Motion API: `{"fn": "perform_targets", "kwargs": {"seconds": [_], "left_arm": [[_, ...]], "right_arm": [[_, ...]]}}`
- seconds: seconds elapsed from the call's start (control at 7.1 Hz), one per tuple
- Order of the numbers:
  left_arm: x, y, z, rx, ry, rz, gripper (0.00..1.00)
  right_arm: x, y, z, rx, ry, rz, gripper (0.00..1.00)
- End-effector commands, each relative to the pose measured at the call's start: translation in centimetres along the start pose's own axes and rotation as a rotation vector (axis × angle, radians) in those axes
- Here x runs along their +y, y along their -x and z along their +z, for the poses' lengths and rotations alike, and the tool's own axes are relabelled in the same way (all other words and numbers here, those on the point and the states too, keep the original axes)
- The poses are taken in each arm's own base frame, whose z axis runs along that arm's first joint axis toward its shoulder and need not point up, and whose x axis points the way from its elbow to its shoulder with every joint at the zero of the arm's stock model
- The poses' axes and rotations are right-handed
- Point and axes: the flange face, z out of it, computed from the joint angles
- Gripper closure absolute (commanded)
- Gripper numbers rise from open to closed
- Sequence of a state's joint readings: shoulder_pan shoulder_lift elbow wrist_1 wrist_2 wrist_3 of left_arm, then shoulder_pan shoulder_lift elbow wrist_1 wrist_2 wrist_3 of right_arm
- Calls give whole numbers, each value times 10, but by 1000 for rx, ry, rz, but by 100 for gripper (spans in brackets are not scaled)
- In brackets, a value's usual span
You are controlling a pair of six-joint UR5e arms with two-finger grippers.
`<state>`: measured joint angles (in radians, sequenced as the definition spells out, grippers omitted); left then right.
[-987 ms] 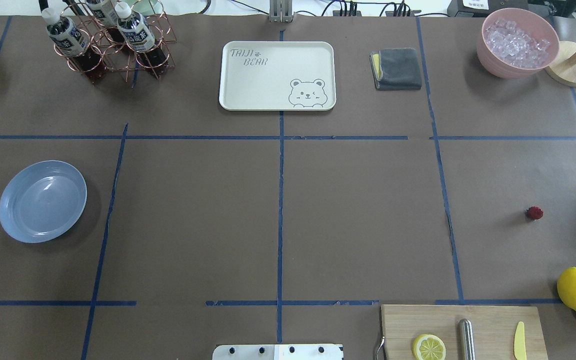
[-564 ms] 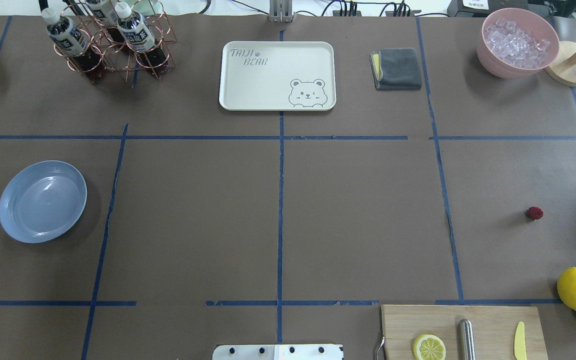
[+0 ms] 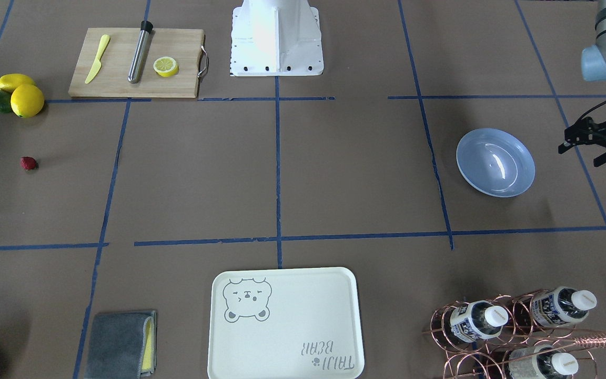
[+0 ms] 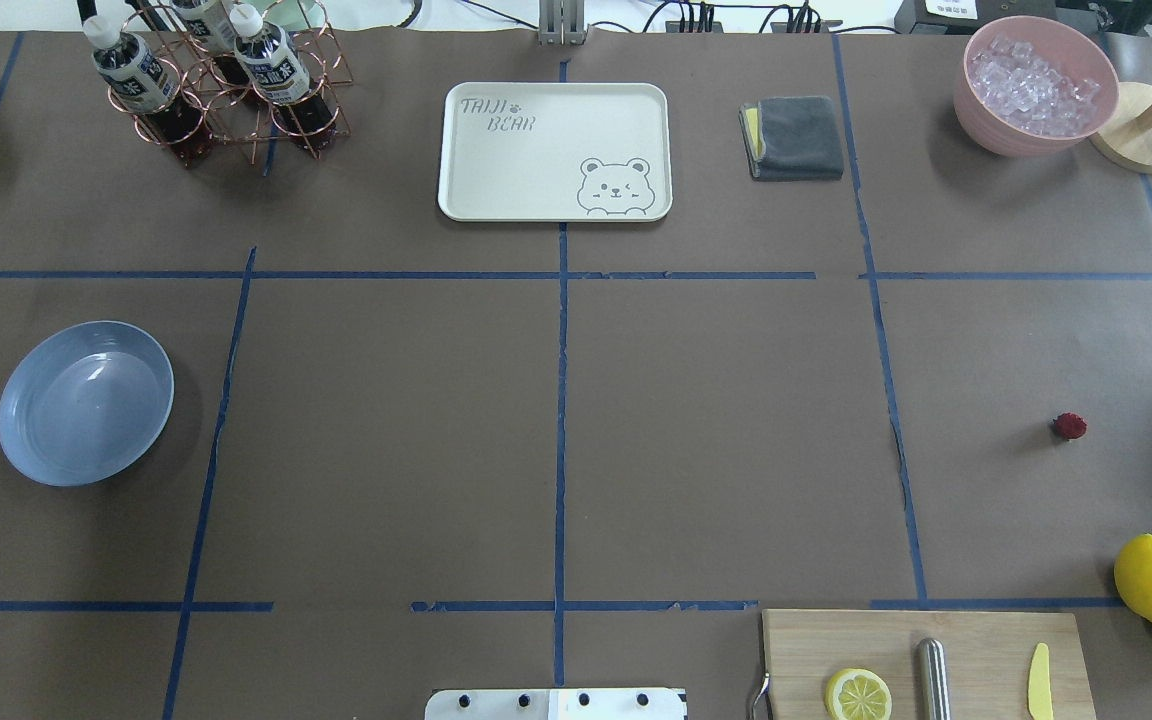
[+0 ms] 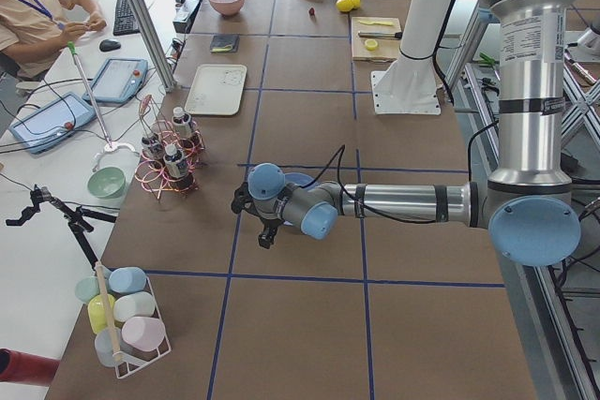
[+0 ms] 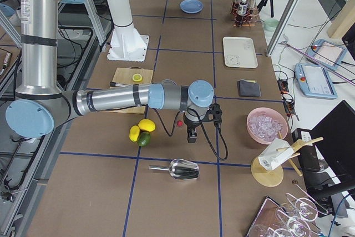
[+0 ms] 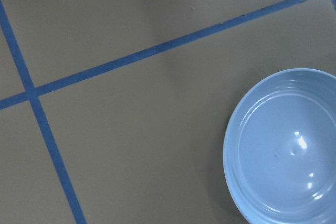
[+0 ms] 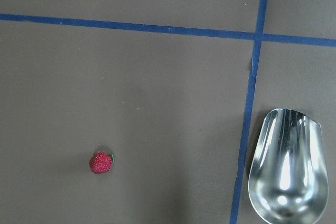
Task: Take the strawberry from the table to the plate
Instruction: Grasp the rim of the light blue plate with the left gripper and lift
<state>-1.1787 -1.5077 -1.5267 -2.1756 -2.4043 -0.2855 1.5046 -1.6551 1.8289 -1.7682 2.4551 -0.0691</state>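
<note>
The tiny dark-red, pimpled strawberry (image 8: 101, 162), a fleck of green at its top, lies on the brown-paper table (image 4: 716, 420), near my right gripper (image 6: 192, 135), which is open, and well apart from the round light-blue glossy plate (image 4: 86, 403). My left gripper (image 3: 579, 156) hangs beside that plate, fingers apart. My right wrist camera shows a shiny steel scoop (image 8: 286, 166) across a tape line from the berry, outside the overhead view.

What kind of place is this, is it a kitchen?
Most likely a robot lab, not a kitchen. The table is covered in brown paper with a blue tape grid. The robot's left arm and right arm reach over it. A side desk holds tablets and cables.
</note>
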Motion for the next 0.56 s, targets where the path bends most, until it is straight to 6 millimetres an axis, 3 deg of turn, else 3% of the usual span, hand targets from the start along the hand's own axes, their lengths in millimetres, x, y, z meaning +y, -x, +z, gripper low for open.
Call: {"fn": "perform_targets", "kwargs": {"seconds": [0.0, 0.28, 0.42], "left_arm": [[-6, -14, 40, 21, 25, 14, 8], [-15, -24, 55, 30, 47, 34, 12], [-14, -27, 58, 32, 53, 38, 21]], "right_arm": [[0, -1, 2, 0, 4, 0, 0], [-1, 1, 5, 0, 11, -3, 0], [-1, -4, 9, 0, 18, 4, 0]]}}
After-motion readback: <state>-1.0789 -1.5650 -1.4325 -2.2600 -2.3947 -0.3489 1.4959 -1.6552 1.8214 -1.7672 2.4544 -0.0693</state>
